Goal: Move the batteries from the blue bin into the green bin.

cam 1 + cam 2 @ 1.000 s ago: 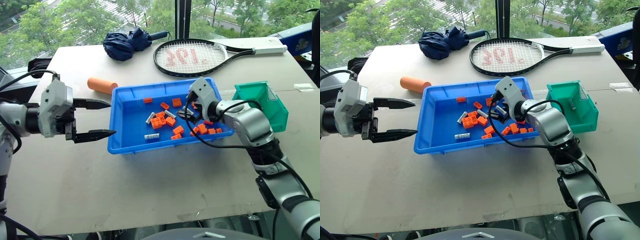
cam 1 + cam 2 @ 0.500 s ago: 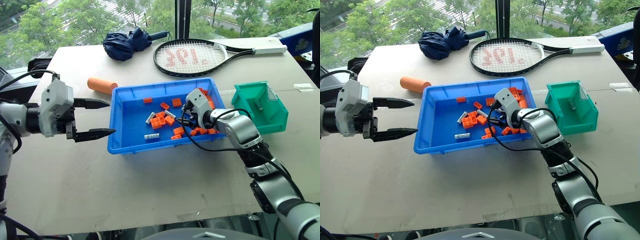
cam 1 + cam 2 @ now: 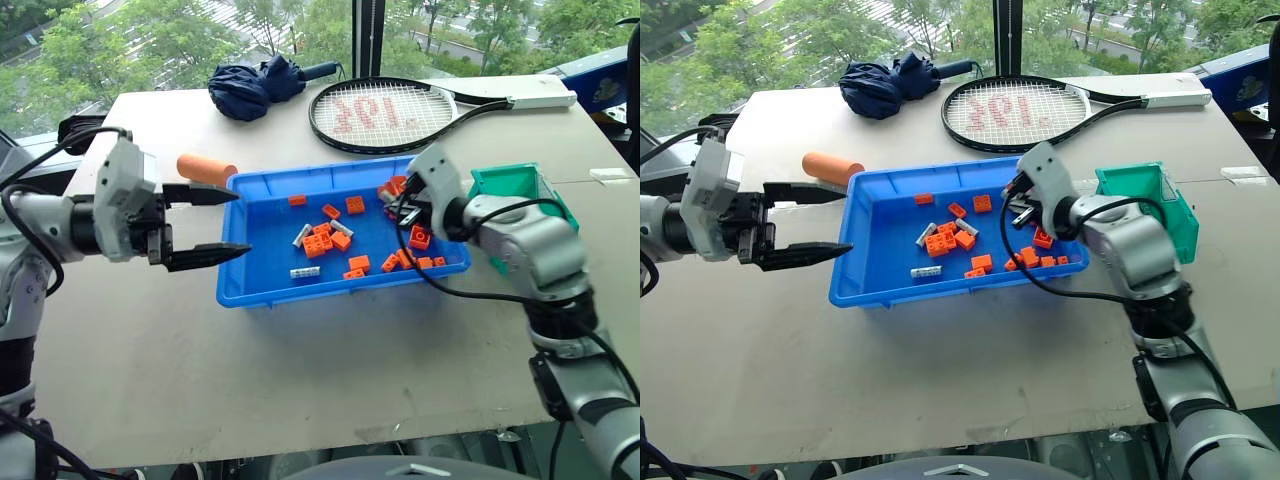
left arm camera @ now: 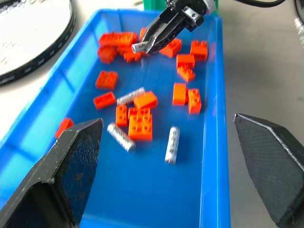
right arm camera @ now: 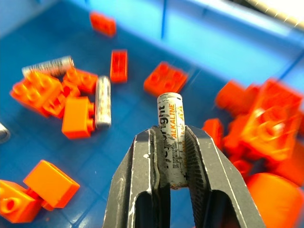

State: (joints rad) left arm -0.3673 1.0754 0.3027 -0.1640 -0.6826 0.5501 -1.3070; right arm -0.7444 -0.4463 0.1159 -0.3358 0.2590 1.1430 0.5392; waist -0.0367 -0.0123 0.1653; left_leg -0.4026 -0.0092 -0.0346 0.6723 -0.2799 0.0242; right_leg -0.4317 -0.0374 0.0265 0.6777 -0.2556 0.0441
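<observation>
Slippage is the main hazard at this stage. The right end effector [image 5: 173,156] is closed on one battery [image 5: 170,133], pinching only its lower part, with about a third of the cylinder projecting past the fingertips. It is held above the right end of the blue bin [image 3: 240,290], just left of the green bin [image 3: 545,195]. A jolt in transit, or contact with the green bin's tall near wall, could lever the battery loose onto the worktop [image 3: 300,380] or back among the orange bricks [image 3: 320,242]. Three batteries [image 4: 172,145] lie on the blue bin's floor, some touching bricks, so a later grasp could catch a brick instead. The left end effector [image 3: 215,225] is fully open and empty at the bin's left rim.
</observation>
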